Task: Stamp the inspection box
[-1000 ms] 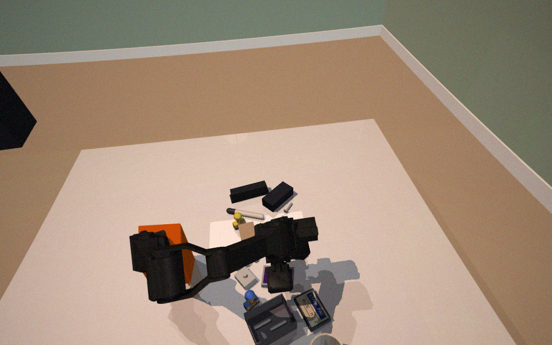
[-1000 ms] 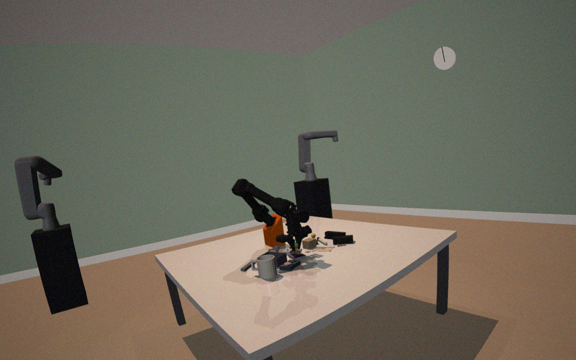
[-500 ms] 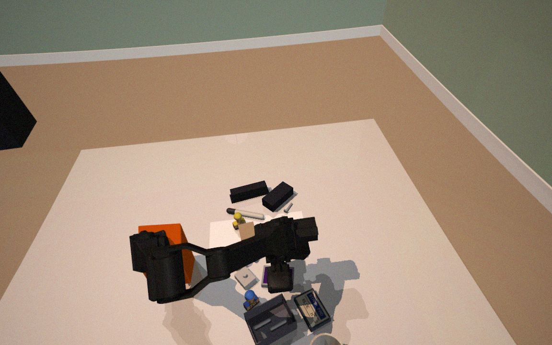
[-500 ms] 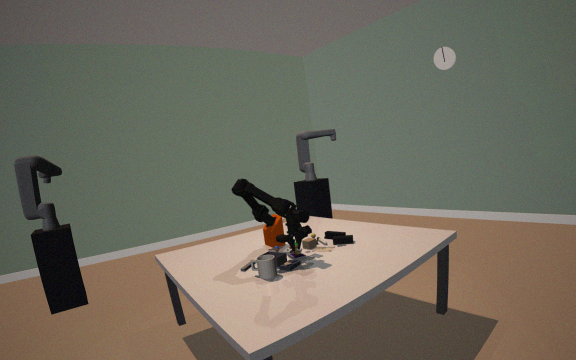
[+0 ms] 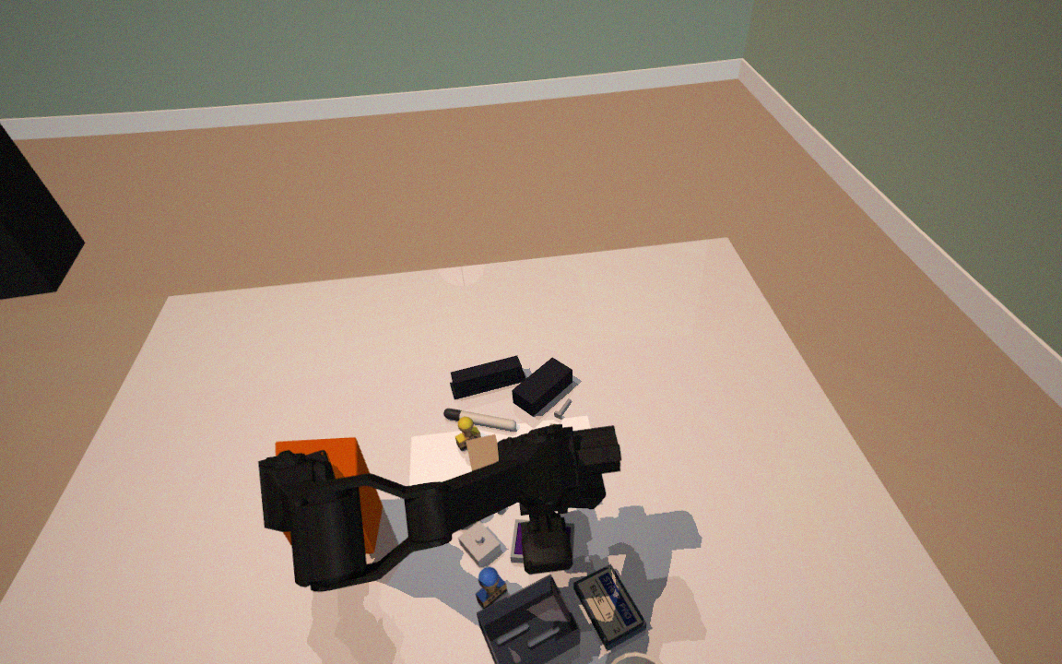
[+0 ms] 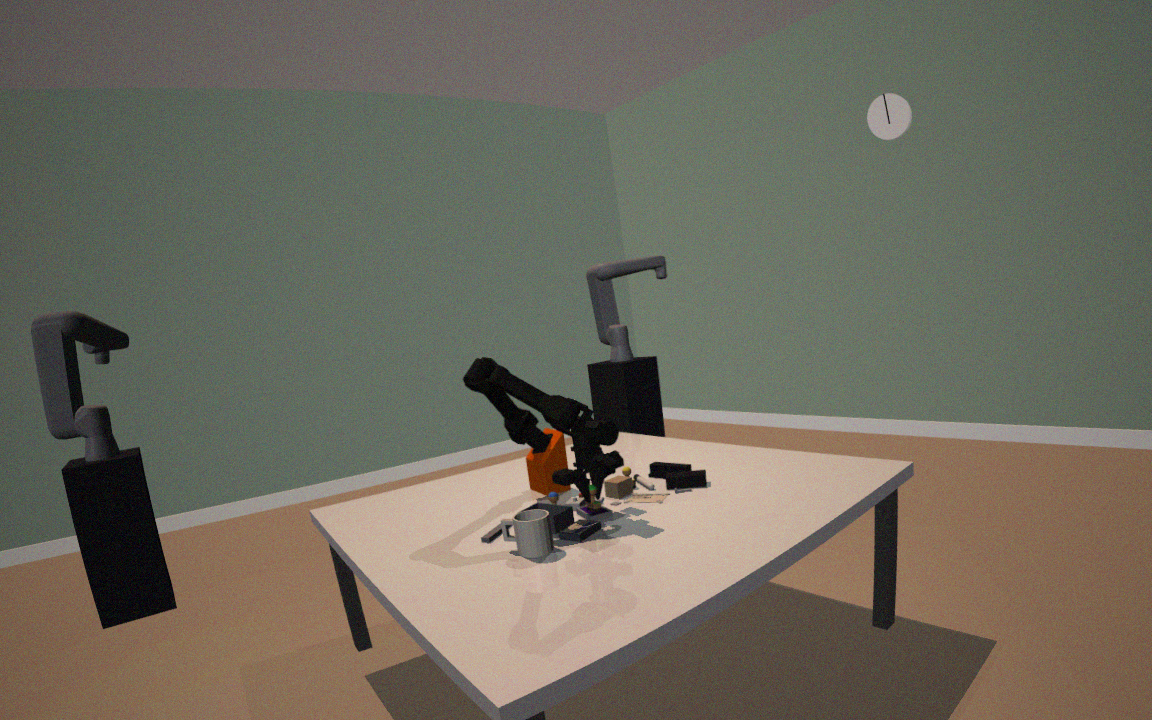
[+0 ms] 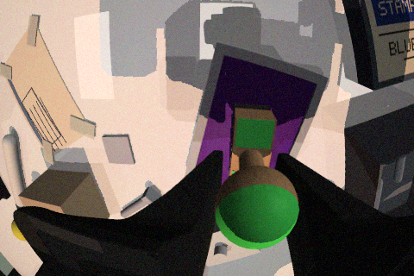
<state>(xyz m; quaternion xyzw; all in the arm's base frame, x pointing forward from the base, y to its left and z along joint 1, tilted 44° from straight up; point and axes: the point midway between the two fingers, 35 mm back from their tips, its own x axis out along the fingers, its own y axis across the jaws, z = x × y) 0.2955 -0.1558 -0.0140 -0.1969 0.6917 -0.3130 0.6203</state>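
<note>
My gripper is shut on the green-knobbed stamp, which has a wooden block with a green top patch. The stamp is upright over the ink pad, a purple pad in a grey frame; whether its face touches the pad is hidden. The tan card lies taped down at the left of the wrist view, with a drawn box containing several thin lines. The arm hides most of the card in the top view.
A yellow-topped stamp, wooden block, marker and two black blocks lie behind. A blue-topped stamp, dark tray, labelled lid and mug are in front. An orange block stands by the arm.
</note>
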